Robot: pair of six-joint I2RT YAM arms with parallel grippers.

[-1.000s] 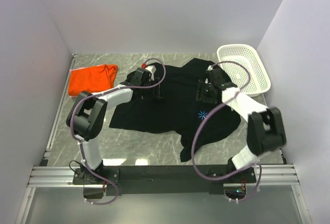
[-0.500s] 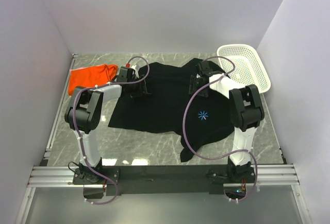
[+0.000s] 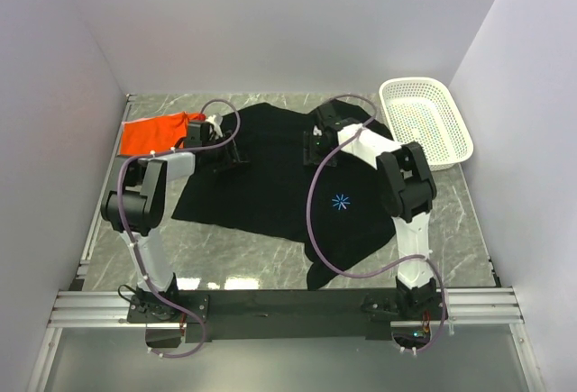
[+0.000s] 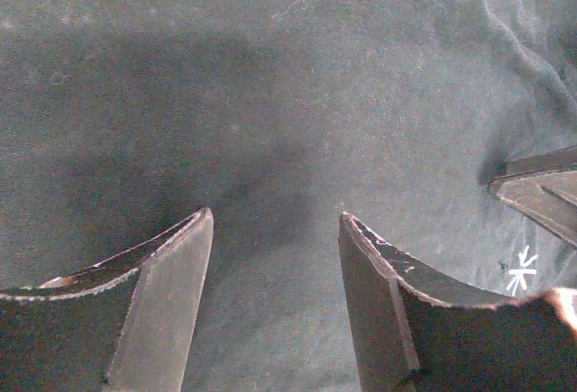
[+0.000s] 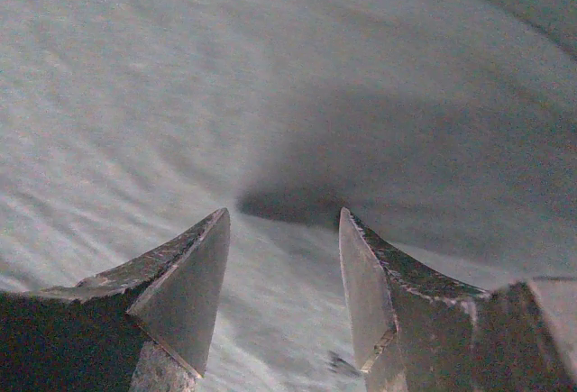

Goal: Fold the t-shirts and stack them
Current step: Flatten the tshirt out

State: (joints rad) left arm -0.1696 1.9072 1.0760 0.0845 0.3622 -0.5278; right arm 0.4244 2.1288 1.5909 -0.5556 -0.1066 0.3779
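The large black t-shirt (image 3: pixel 270 189) lies spread over the middle of the table, its light-blue starburst mark (image 3: pixel 340 201) facing up. The orange t-shirt (image 3: pixel 153 132) lies roughly folded at the far left, just beside the black one's upper left edge. My left gripper (image 3: pixel 230 158) is down on the black shirt's upper left part, its jaws apart over flat cloth (image 4: pixel 270 95). My right gripper (image 3: pixel 313 150) is down on the shirt's upper middle, its jaws apart over cloth (image 5: pixel 180 95) with a shadowed crease just ahead. The left wrist view shows the gripper (image 4: pixel 275 216) and the starburst (image 4: pixel 521 273); the right wrist view shows its gripper (image 5: pixel 284 214).
A white plastic mesh basket (image 3: pixel 455 131) stands at the back right against the wall. White walls close in the left, back and right sides. Bare marble tabletop (image 3: pixel 225 252) shows along the near edge in front of the shirt.
Both grippers have moved left over the black shirt. The shirt has slid left with them, away from the basket, so its left edge now lies by the orange shirt.
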